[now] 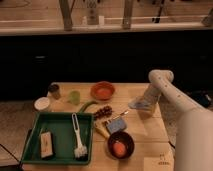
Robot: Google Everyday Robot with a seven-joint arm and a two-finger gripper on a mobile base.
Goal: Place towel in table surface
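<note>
The towel (136,105), a small pale grey-blue cloth, lies at the right side of the wooden table (145,135). My gripper (144,102) is at the end of the white arm (167,90) that reaches in from the right. It is down on the towel, touching it or just above it. The gripper hides part of the towel.
A green tray (60,137) at the front left holds a white brush (77,137) and a tan block (46,143). An orange bowl (102,91), green cup (74,96), dark cup (54,90), white lid (42,103), grapes (103,111), blue sponge (115,125) and a dark bowl with an orange fruit (120,145) fill the middle.
</note>
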